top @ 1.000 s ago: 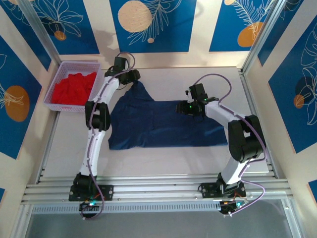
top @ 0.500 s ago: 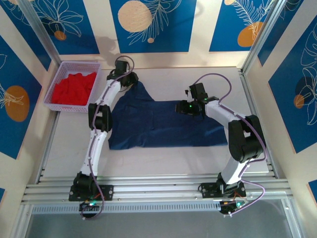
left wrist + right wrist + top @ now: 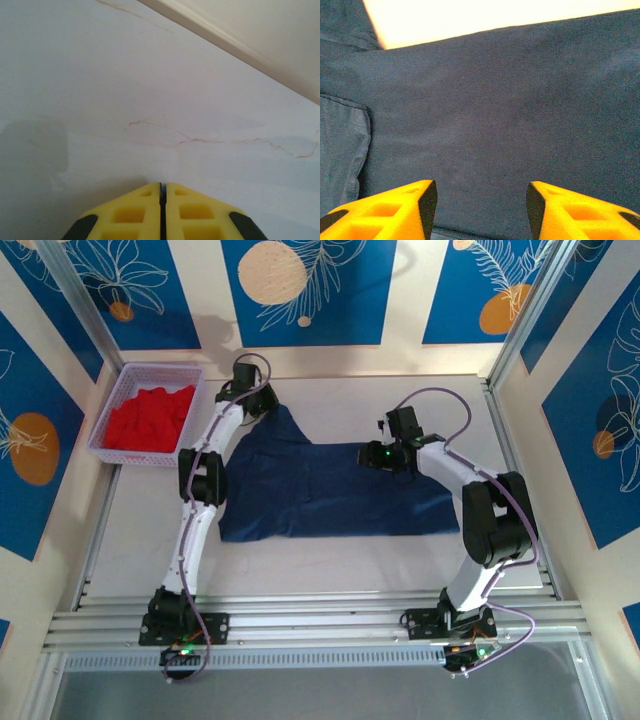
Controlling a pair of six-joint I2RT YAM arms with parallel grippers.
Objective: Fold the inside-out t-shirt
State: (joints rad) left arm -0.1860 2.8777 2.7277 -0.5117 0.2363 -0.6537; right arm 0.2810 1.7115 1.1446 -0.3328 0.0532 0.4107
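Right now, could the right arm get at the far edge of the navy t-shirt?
Probably yes. The right arm has its jaws apart, poised directly over the navy t-shirt close to its far edge, and nothing lies between them and the cloth.

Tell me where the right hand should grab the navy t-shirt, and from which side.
Grip the far edge of the navy t-shirt at its right corner, well to the right of where the right hand hangs open over it. Probably best to come straight down from above, with one finger past the edge. The cloth lies flat on the table, so only an edge gives something to pinch.
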